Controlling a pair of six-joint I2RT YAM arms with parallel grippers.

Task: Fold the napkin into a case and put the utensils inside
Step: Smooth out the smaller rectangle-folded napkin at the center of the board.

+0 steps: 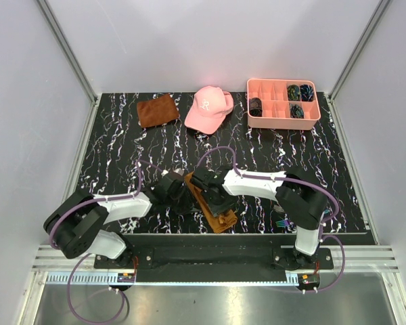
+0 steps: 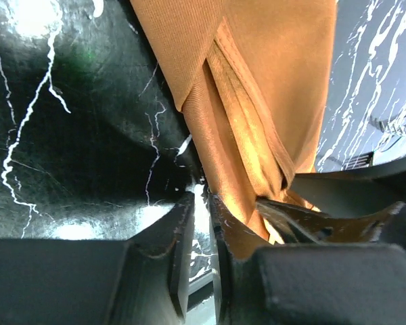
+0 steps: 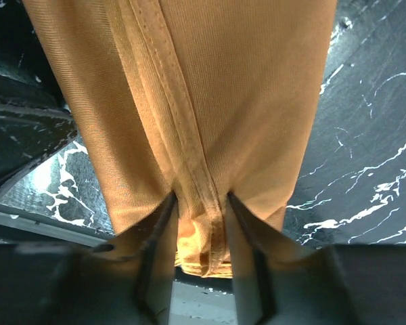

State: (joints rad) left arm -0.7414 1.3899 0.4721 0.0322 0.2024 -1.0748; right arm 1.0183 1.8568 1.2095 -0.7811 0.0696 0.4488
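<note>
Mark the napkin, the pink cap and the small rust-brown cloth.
napkin (image 3: 257,101): right wrist view, flat panel right of the hem.
pink cap (image 1: 213,103): top external view, on the crown.
rust-brown cloth (image 1: 157,110): top external view, its middle.

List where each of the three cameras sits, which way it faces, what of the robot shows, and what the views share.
Top external: above and behind the arms, looking down on the table; both arms, left gripper and right gripper show.
Left wrist: on the left arm, looking along its fingers at the napkin.
Right wrist: on the right arm, looking at the napkin; its fingers flank the seam.
Shared: all three see the napkin on the black marbled table.
</note>
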